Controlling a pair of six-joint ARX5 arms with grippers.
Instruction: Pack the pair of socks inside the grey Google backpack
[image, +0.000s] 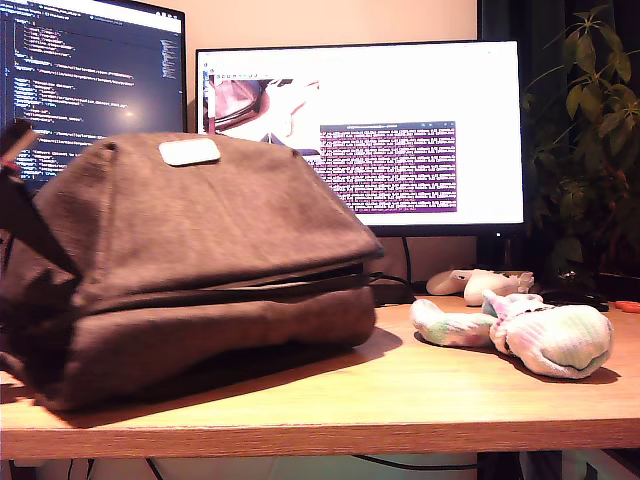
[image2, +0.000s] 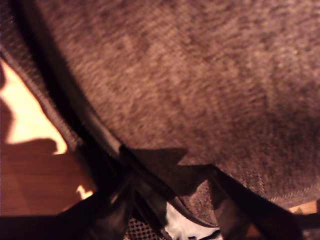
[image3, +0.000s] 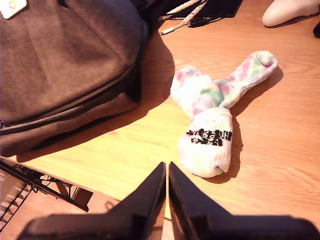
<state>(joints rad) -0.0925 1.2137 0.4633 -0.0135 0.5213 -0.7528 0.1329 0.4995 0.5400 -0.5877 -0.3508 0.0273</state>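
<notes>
The grey Google backpack (image: 200, 250) lies on the wooden desk at the exterior view's left, white patch (image: 189, 151) on top and black zipper line along its side. Its fabric (image2: 190, 75) fills the first wrist view. My first gripper (image2: 170, 195) is close against it, and its dark fingers look spread open in dim light. The pair of socks (image: 560, 335) lies on the desk at the exterior view's right, apart from the backpack. In the second wrist view the socks (image3: 207, 115) sit a little ahead of my second gripper (image3: 167, 167), which is shut and empty, with the backpack (image3: 65, 60) beside them.
Two lit monitors (image: 390, 130) (image: 90, 70) stand behind the desk, with a plant (image: 590, 150) at the exterior view's right. Glossy white objects (image: 480, 283) and cables (image3: 185, 15) lie behind the socks. A black wire frame (image3: 40, 182) sits below the desk edge (image: 320, 430).
</notes>
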